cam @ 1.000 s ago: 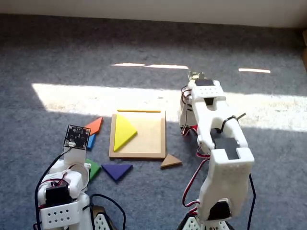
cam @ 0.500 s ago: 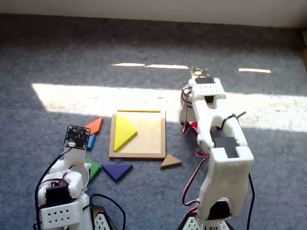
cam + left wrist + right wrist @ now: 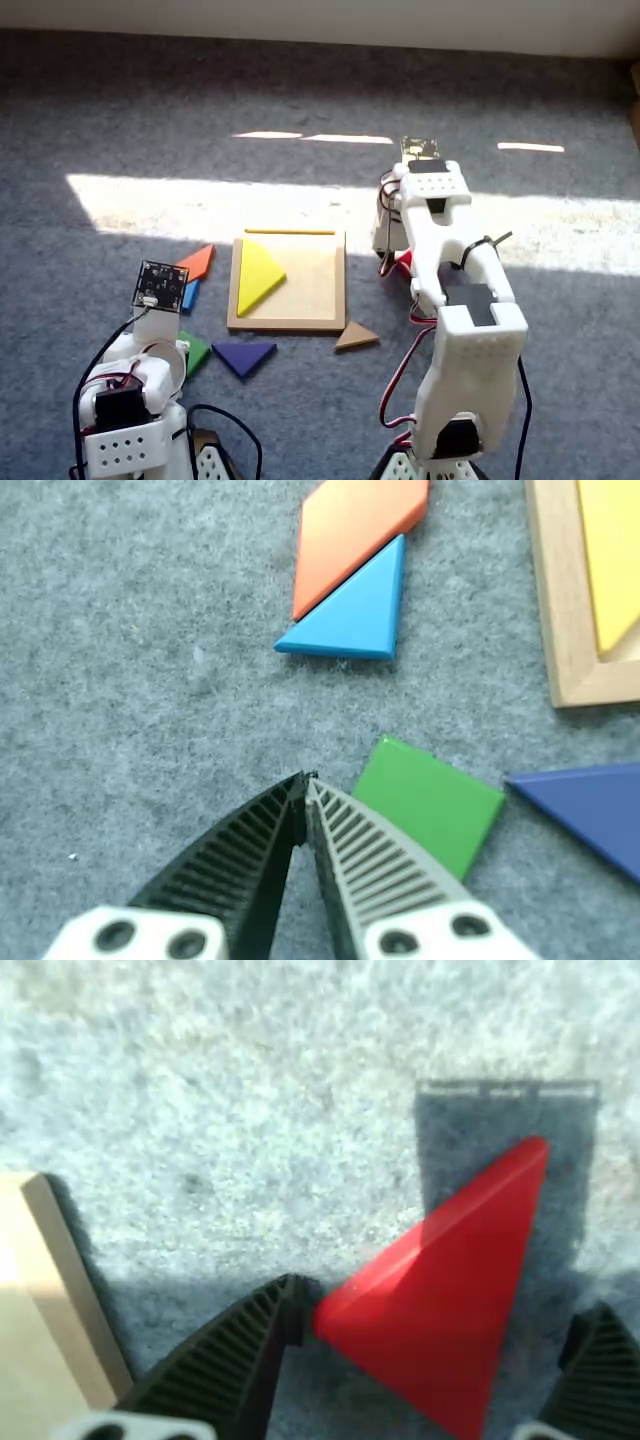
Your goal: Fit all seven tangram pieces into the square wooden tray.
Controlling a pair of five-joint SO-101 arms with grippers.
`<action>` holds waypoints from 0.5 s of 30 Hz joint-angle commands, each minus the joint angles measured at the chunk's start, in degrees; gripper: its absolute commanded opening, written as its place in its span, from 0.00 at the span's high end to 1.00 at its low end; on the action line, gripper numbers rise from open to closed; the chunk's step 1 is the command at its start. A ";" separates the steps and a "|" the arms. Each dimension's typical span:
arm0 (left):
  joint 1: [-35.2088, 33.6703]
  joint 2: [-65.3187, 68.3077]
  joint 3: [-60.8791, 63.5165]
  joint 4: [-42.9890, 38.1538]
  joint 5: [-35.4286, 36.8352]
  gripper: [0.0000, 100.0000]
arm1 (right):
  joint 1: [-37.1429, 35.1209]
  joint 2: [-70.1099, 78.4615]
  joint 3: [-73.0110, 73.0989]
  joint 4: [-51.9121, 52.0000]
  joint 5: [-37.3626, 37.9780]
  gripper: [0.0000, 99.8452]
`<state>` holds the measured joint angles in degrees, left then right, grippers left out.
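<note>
Grey short-pile carpet (image 3: pixel 120 110) covers the whole work surface. A pale wall strip (image 3: pixel 300 18) runs along the 12 o'clock edge. A sunlit band (image 3: pixel 150 205) crosses the carpet from 9 o'clock to 3 o'clock. Thin light streaks (image 3: pixel 315 137) lie toward 12 o'clock of the band.

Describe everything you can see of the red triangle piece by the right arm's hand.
The flat red triangular tangram piece looks smooth and evenly coloured, with crisp edges. It lies flat on the grey carpet, outside the square wooden tray, whose corner sits apart from it. Sunlight crosses part of it and the rest is in shadow. It sits between the open fingers of the right hand. One fingertip is close to a corner, but contact cannot be told.
</note>
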<state>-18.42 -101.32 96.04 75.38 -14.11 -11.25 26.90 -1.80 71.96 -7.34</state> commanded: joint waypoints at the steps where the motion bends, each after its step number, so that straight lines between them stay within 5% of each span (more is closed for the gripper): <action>1: -0.66 -1.27 1.19 0.35 0.35 0.99 | 1.36 -1.27 -2.33 -0.40 -0.62 0.61; 15: -0.66 -1.27 1.19 0.35 0.35 0.99 | 2.59 -1.36 -0.40 -0.48 -0.26 0.74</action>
<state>-18.42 -101.32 96.04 75.38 -14.11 -9.41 26.90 -1.80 71.96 -7.60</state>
